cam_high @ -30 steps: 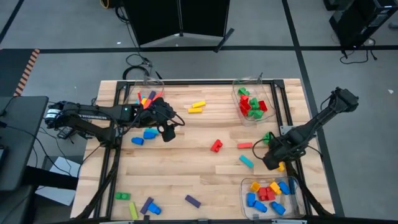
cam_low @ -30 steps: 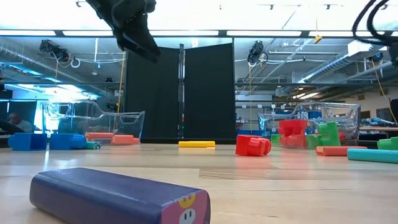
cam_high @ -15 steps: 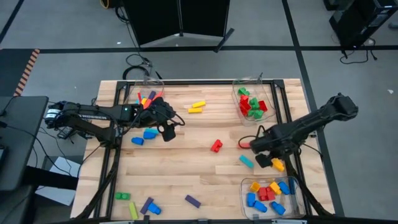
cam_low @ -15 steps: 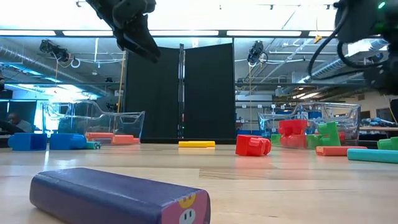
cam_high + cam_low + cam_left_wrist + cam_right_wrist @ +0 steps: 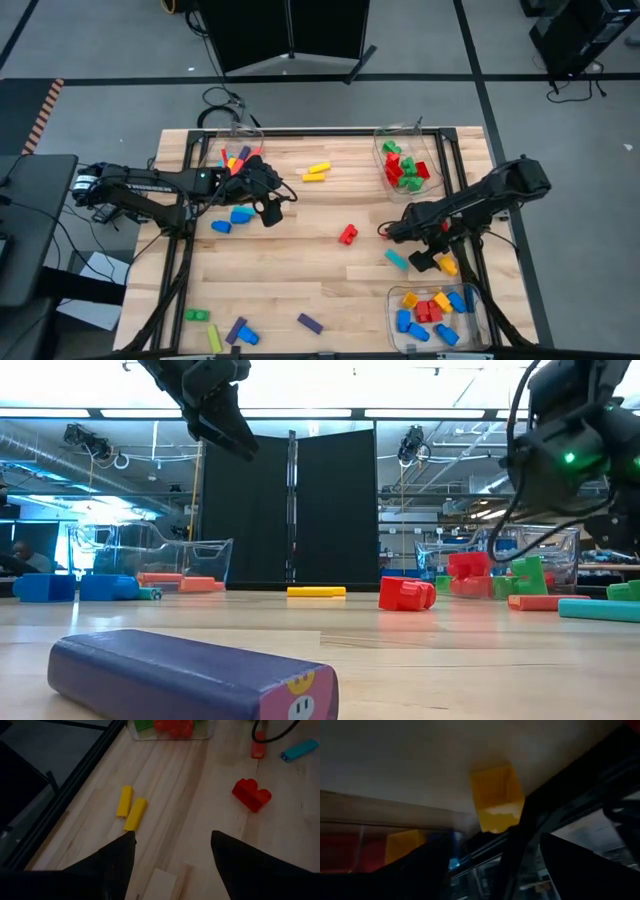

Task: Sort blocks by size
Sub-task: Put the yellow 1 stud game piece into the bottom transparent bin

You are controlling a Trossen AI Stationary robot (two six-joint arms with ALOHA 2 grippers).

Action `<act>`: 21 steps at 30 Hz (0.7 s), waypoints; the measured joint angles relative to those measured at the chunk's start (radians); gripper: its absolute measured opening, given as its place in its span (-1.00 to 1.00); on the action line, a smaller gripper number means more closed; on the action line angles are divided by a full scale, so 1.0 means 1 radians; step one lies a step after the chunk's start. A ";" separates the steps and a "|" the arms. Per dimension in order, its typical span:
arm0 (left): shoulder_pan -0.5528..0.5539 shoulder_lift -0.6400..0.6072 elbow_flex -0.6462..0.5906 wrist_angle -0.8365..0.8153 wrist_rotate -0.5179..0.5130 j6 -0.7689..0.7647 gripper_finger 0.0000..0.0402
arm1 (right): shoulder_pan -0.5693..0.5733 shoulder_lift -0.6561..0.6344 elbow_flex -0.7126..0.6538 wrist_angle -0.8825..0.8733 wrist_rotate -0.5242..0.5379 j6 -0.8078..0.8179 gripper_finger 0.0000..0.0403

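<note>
Blocks of several colours lie loose on the wooden table point(image 5: 300, 280). My right gripper point(image 5: 432, 262) is open and low at the table's right side. A short yellow block point(image 5: 497, 795) lies on the wood just ahead of its fingers, beside the black rail. My left gripper point(image 5: 172, 835) hangs open and empty above the table's left half. Past its fingers lie two yellow blocks point(image 5: 130, 807) and a red block point(image 5: 251, 795).
Three clear bins hold blocks: far left point(image 5: 235, 150), far right point(image 5: 405, 165), near right point(image 5: 435, 310). Loose blocks include two blue point(image 5: 235, 215), a coral bar point(image 5: 393, 233), a teal bar point(image 5: 396, 259), and several near the front left point(image 5: 225, 330). A purple block point(image 5: 190, 675) lies close in the low view.
My right arm has swung toward the table's left and sunk lower. Its wrist has rolled, and its gripper stays by the yellow block. No block has moved.
</note>
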 joint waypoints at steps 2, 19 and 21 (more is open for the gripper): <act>0.000 0.000 0.000 0.000 -0.001 0.000 0.32 | 0.000 0.032 0.000 0.008 0.003 -0.035 0.56; 0.000 0.000 0.000 0.000 -0.022 0.000 0.32 | -0.001 0.199 -0.074 0.142 -0.055 -0.196 0.46; 0.000 0.000 0.000 0.000 -0.022 0.000 0.32 | 0.002 0.201 -0.102 0.149 -0.062 -0.196 0.39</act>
